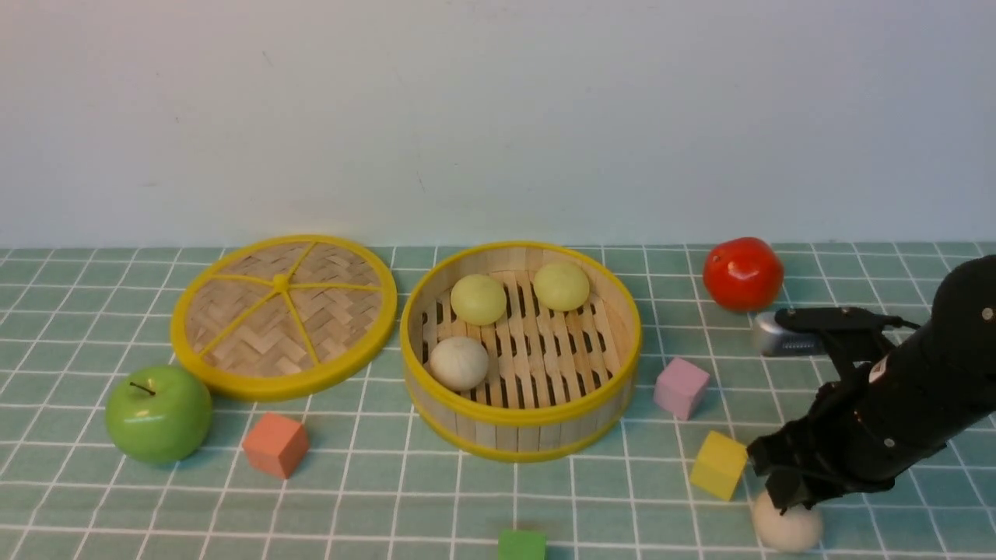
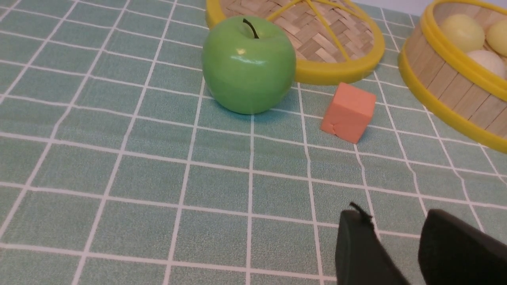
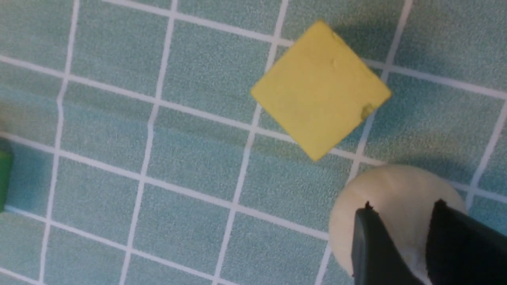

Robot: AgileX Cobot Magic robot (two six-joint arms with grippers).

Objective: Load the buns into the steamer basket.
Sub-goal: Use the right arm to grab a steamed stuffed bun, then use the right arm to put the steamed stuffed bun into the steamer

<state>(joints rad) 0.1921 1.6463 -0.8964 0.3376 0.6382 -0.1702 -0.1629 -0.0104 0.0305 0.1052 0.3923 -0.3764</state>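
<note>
The steamer basket [image 1: 521,416] stands mid-table with three buns inside: two pale yellow-green buns [image 1: 478,299] [image 1: 561,285] and one off-white bun [image 1: 459,362]. A second off-white bun [image 1: 786,530] rests on the cloth at the front right, beside the yellow cube [image 1: 717,464]. My right gripper [image 1: 786,498] reaches down onto it. In the right wrist view both fingers [image 3: 372,245] are over the top of this bun [image 3: 396,186]. My left gripper [image 2: 394,215] is outside the front view. Its jaws stand apart over bare cloth, short of the basket [image 2: 447,91].
The flat woven lid [image 1: 282,315] lies left of the basket, with a green apple [image 1: 158,414] and an orange cube [image 1: 275,443] in front of it. A pink cube [image 1: 681,387], a red tomato [image 1: 743,273] and a green cube [image 1: 521,544] are also on the cloth.
</note>
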